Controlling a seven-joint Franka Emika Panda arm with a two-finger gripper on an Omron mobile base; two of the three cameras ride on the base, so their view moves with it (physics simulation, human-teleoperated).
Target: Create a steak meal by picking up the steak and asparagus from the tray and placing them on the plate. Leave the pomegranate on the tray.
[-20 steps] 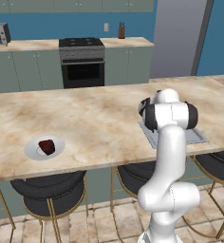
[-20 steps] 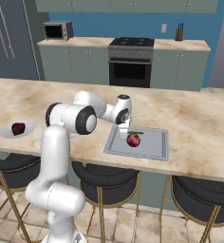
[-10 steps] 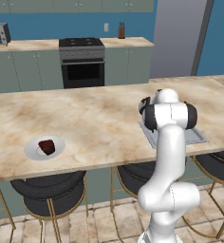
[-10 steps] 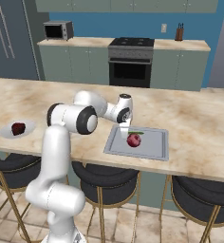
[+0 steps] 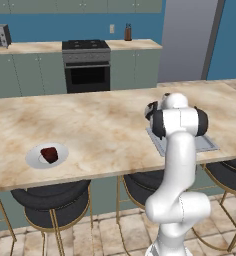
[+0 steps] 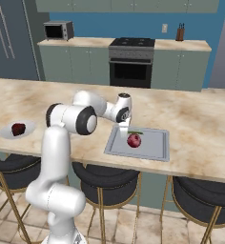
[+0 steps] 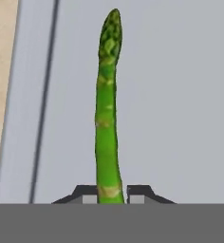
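The green asparagus (image 7: 107,118) lies on the grey tray (image 7: 180,95), and my gripper (image 7: 111,192) is shut on its thick end, one dark fingertip on each side. From the right base camera, the gripper (image 6: 124,128) reaches down at the tray's (image 6: 157,155) far edge, left of centre, with the asparagus (image 6: 135,132) just behind the red pomegranate (image 6: 134,140). The dark red-brown steak (image 5: 49,154) rests on the round plate (image 5: 32,157) at the left of the counter; the right base camera also catches the steak (image 6: 18,128) on its plate (image 6: 7,133).
The tray (image 5: 205,145) and plate sit on a long marble counter (image 5: 100,130), far apart. Dark bar stools (image 6: 105,178) stand under its front edge. A stove (image 6: 131,62) and cabinets line the back wall.
The fingers have shut on the asparagus stalk. The arm has hardly moved, and the steak and pomegranate stay where they were.
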